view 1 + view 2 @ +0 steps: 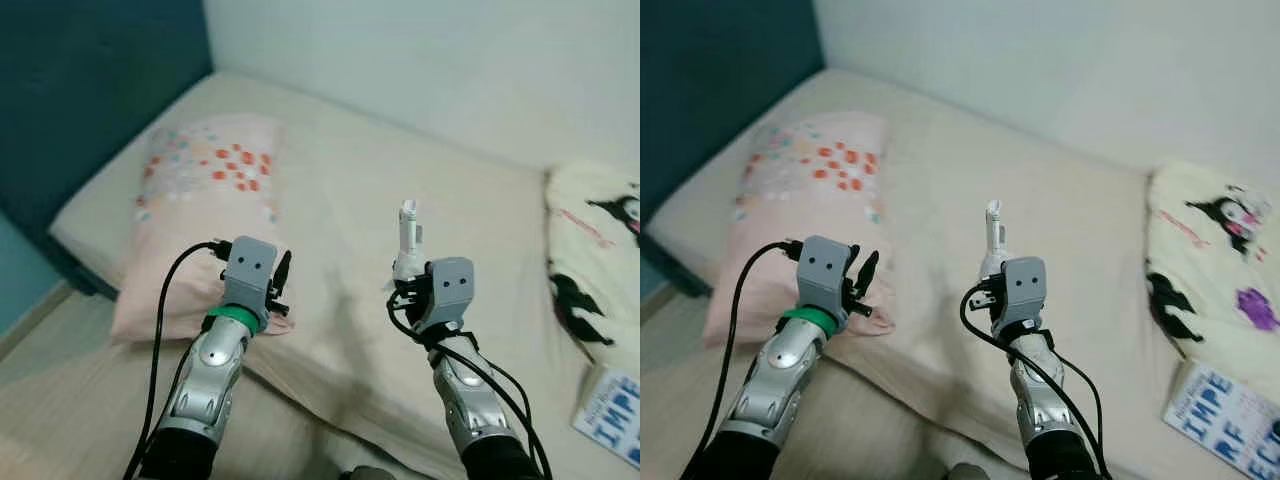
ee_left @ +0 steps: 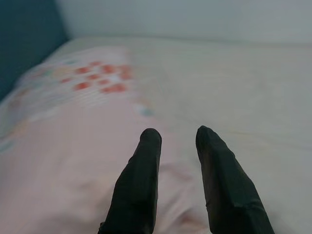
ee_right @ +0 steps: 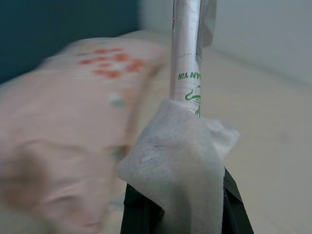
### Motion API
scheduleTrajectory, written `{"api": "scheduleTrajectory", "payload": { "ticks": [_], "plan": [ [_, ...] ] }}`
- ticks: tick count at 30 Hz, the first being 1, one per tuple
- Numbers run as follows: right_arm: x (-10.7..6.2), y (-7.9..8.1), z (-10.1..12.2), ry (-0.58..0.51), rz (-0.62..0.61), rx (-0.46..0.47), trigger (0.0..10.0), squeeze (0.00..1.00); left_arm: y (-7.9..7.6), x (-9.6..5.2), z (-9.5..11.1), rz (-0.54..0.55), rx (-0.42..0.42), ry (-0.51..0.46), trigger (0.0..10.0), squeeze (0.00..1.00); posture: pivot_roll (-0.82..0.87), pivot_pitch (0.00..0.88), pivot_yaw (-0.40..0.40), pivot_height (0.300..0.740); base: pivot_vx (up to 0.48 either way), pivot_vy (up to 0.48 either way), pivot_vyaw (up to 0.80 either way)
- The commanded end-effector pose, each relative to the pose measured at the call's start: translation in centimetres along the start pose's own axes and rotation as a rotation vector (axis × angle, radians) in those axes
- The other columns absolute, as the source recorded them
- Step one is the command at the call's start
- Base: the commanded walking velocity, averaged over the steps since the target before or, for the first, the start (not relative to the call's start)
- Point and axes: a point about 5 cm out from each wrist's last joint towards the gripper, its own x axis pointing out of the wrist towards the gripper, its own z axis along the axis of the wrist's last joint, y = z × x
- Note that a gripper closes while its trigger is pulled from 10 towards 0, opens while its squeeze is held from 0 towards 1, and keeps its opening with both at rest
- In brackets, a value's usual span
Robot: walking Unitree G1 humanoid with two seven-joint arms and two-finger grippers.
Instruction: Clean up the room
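Scene: 1 bed (image 1: 340, 200) w/ cream sheet, running from near centre to the far wall.

Items on bed, counted:
- 1 pink pillow (image 1: 205, 200), left side, w/ red and pale dots at its far end.
- 1 white blanket (image 1: 1210, 270) w/ black cartoon figures, right side.
- 1 book (image 1: 1230, 420), white cover w/ blue letters, near right, just beside the blanket's near edge.

Held items, counted:
- 1 silver wrapper (image 3: 187, 53), long and narrow, green print, standing upright.
- 1 white tissue (image 3: 178, 165), crumpled, wrapped against the wrapper's lower part.

End effectors: 2.
- Left end effector (image 2: 178, 141): raised over the near right corner of the pillow. Fingers apart, nothing between them.
- Right end effector (image 1: 407, 272): raised over the middle of the bed, right of the left one and well apart from it. Fingers clamped on the tissue and the wrapper's lower end; the wrapper sticks up above the fingers.

Both arms: silver, each w/ 1 black cable looped along it.
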Motion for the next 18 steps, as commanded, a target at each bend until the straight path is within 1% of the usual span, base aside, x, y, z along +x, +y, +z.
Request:
{"api": "scheduleTrajectory", "payload": {
  "ticks": [1, 5, 11, 14, 18],
  "plan": [
    [-0.18, -0.35, -0.21, 0.015, -0.010, 0.016, 10.0, 0.00, -0.29, -0.27, -0.58, -0.007, -0.014, 0.024, 10.0, 0.00, -0.02, 0.000, -0.030, 0.740, -0.289, 0.000, 0.00],
    [-0.18, -0.29, -0.14, 0.010, -0.010, 0.038, 10.0, 0.00, -0.26, -0.24, -0.53, -0.006, -0.015, 0.023, 10.0, 0.00, -0.03, 0.000, -0.029, 0.740, -0.294, 0.000, 0.00],
    [-0.19, -0.27, -0.15, 0.013, -0.010, 0.040, 10.0, 0.00, -0.26, -0.25, -0.51, -0.006, -0.015, 0.023, 10.0, 0.00, -0.02, 0.000, -0.028, 0.740, -0.300, 0.000, 0.00],
    [-0.20, -0.26, -0.15, 0.011, -0.008, 0.057, 10.0, 0.00, -0.26, -0.25, -0.53, -0.007, -0.014, 0.025, 10.0, 0.00, -0.02, 0.000, -0.028, 0.740, -0.300, 0.000, 0.00],
    [-0.10, -0.44, -0.16, 0.020, -0.023, 0.065, 10.0, 0.00, -0.25, -0.21, -0.53, -0.007, -0.016, 0.025, 10.0, 0.00, -0.02, 0.000, -0.026, 0.740, -0.312, 0.000, 0.79]
  ]
}}
